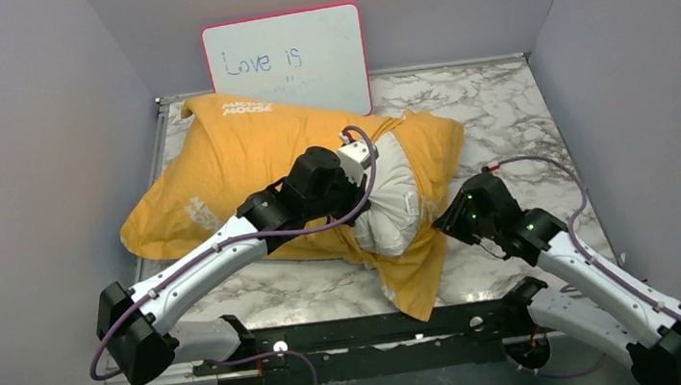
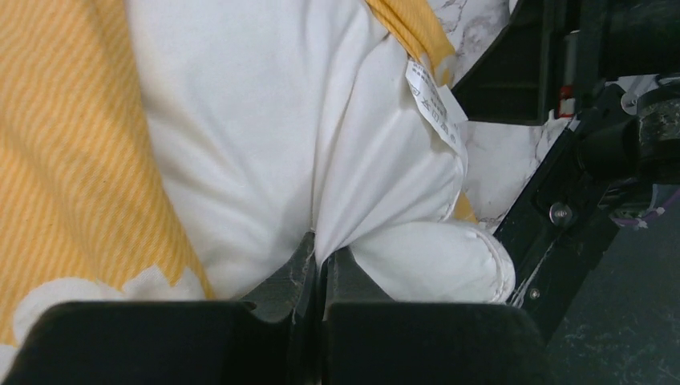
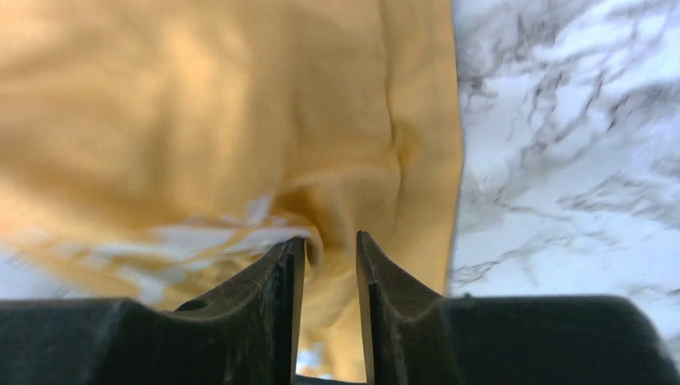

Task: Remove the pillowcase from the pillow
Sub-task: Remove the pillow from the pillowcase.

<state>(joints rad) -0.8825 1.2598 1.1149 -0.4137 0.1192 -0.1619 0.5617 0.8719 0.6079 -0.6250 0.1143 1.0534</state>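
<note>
While the yellow-orange pillowcase (image 1: pixel 218 168) is lying across the marble desk (image 1: pixel 502 116) in the top view, the white pillow (image 1: pixel 393 196) is bulging out of its open right end. At the left wrist, the left fingers (image 2: pixel 309 265) are clamping shut on a fold of the pillow, just beside its tag (image 2: pixel 437 104). At the right wrist, the right fingers (image 3: pixel 290 273) are standing slightly apart, pillowcase cloth bunching between them.

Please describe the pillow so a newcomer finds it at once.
On the marble table lies a big yellow-orange pillowcase. From its open end bulges the pillow, pinched by the left gripper. It alone is plain white and plump.
</note>
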